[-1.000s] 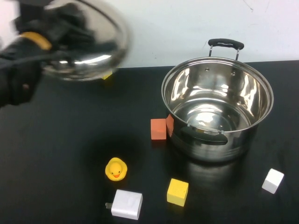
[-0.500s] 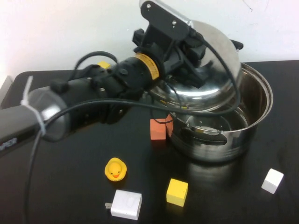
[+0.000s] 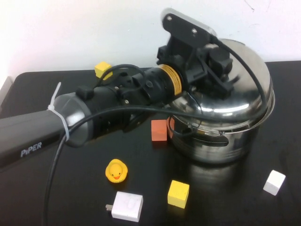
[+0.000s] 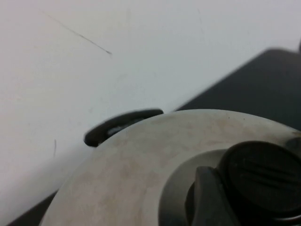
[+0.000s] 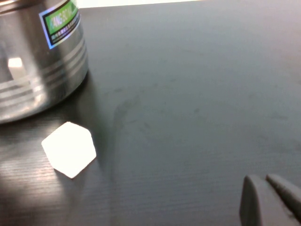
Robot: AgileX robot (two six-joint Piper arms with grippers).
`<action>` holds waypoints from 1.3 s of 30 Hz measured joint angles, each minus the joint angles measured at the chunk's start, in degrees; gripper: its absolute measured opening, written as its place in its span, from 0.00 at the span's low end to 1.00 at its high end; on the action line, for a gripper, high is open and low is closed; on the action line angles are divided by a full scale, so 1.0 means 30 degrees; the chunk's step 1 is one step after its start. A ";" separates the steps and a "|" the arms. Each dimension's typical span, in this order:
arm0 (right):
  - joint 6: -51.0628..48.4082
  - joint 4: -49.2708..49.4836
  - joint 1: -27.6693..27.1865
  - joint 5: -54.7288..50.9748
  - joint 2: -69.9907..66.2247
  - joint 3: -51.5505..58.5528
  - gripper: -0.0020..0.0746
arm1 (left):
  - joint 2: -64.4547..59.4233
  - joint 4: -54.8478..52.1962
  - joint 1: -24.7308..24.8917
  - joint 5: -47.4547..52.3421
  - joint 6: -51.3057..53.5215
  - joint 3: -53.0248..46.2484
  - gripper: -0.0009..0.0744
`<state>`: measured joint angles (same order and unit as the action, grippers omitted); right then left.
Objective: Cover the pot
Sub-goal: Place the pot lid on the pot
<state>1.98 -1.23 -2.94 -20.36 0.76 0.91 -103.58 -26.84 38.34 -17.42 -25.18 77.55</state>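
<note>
A black table (image 3: 56,188) stood before a white wall. The pot (image 3: 221,143) sat at centre right of the high view, and my left gripper (image 3: 214,63) clamped the knob (image 4: 261,176) of the lid (image 3: 240,101), which lay tilted on the pot's rim. My right gripper (image 5: 270,200) hung low over the table near a white cube (image 5: 69,149), its fingers closed together. An orange block (image 3: 159,130) touched the pot.

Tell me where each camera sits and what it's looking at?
High view: raised, looking down at the table; left arm holds the lid over the pot.
Left wrist view: on the left gripper, facing the lid's knob.
Right wrist view: low over the table; right gripper jaws shut.
High and right wrist views share the white cube.
</note>
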 joint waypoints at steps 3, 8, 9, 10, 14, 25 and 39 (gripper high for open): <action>0.0000 0.0000 0.0000 0.0000 0.0000 0.0000 0.02 | 0.0000 -0.0764 0.0239 0.0677 -0.0002 0.0000 0.46; 0.0000 0.0000 0.0000 0.0000 0.0000 0.0000 0.02 | 0.0000 -0.0854 0.0239 0.0786 0.0075 0.0000 0.46; 0.0000 0.0000 0.0000 0.0000 0.0000 0.0000 0.02 | 0.0000 -0.0854 0.0239 0.0786 0.0075 0.0000 0.46; 0.0000 0.0000 0.0000 0.0000 0.0000 0.0000 0.02 | 0.0000 -0.0854 0.0239 0.0786 -0.0041 0.0000 0.46; 0.0000 0.0000 0.0000 0.0000 0.0000 0.0000 0.02 | 0.0000 -0.0854 0.0239 0.0786 -0.0499 0.0000 0.46; 0.0000 0.0000 0.0000 0.0000 0.0000 0.0000 0.02 | -0.0490 -0.0854 -0.0004 -0.3569 -0.0238 0.0031 0.46; 0.0000 0.0000 0.0000 0.0000 0.0000 0.0000 0.02 | -0.2321 0.0891 -0.0004 -0.4790 0.1613 0.0043 0.46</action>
<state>1.98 -1.23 -2.94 -20.36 0.76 0.91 -110.55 -24.17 38.32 -31.79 -20.34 77.68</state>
